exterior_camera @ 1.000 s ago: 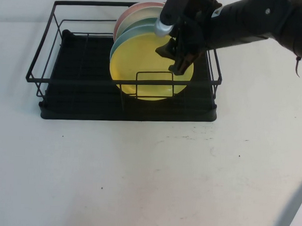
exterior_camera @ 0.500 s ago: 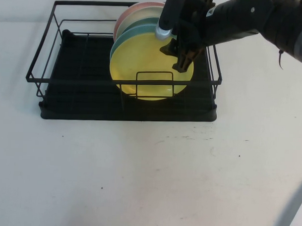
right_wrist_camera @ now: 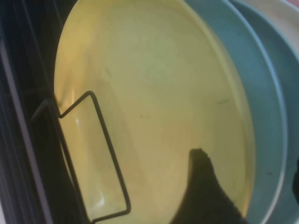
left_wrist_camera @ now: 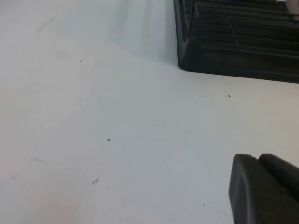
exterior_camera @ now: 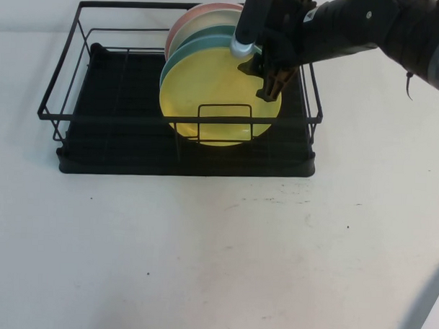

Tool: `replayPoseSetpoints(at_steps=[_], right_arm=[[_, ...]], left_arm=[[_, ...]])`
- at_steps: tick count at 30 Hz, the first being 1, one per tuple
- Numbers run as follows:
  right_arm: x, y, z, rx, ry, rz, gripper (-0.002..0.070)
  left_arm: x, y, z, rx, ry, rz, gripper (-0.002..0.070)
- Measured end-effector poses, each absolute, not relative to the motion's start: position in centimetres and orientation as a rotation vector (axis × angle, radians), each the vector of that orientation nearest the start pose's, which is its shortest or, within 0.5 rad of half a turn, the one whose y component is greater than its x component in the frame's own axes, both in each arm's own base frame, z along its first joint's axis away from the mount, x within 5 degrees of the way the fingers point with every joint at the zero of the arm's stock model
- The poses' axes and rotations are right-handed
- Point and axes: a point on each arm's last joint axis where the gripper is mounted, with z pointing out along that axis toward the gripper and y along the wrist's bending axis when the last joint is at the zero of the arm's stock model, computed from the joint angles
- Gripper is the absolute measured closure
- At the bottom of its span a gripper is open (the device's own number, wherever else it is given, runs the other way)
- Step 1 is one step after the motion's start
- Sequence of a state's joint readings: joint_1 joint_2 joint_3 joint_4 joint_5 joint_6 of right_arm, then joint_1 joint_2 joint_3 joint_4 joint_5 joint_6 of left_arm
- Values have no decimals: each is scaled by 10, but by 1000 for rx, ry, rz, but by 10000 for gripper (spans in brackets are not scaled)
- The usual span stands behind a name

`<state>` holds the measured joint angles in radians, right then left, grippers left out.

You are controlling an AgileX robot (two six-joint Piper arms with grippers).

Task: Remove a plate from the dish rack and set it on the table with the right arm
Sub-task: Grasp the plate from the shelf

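The yellow plate (exterior_camera: 216, 99) stands on edge at the front of a row of plates in the black wire dish rack (exterior_camera: 69, 119), leaning back against a teal plate (exterior_camera: 202, 42); a pale plate (exterior_camera: 199, 25) and a pink one (exterior_camera: 183, 20) follow behind. A small wire loop (exterior_camera: 224, 123) crosses its lower face. I judge the plate stiff, smooth and likely slippery, light enough for one gripper but prone to chip if dropped. Its upper right rim is the best place to pinch, one finger in front and one slipped behind.

My right arm reaches in from the right over the rack's far corner, wrist bent downward. My right gripper (exterior_camera: 271, 78) hangs at that upper right rim with its jaws apart, one finger (right_wrist_camera: 205, 191) before the yellow face, holding nothing yet.

My left gripper (left_wrist_camera: 264, 191) rests low over the white surface (exterior_camera: 216, 258) beside the rack; it is shut and empty.
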<state>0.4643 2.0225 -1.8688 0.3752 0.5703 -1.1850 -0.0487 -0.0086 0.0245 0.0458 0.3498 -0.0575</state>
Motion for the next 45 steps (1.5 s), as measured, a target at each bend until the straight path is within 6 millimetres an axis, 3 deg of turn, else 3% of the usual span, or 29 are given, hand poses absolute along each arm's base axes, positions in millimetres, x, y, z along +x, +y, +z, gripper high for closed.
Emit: replayPoseSetpoints(at_steps=[25,31,36,45], right_arm=[[434,236,302,-1423,1618,-20,323],[433,237,310,-1445,1597,-16,323],[423,237,330,-1477,1579,8,323],[421,240,330,-1502,1581,23,323]], left_arm=[[53,-1,174,21,1849,-30,679],[53,-1,174,21,1849,-30,679],[53,-1,174,21,1849,-30,679],[53,-1,174,21,1849,-30,679]])
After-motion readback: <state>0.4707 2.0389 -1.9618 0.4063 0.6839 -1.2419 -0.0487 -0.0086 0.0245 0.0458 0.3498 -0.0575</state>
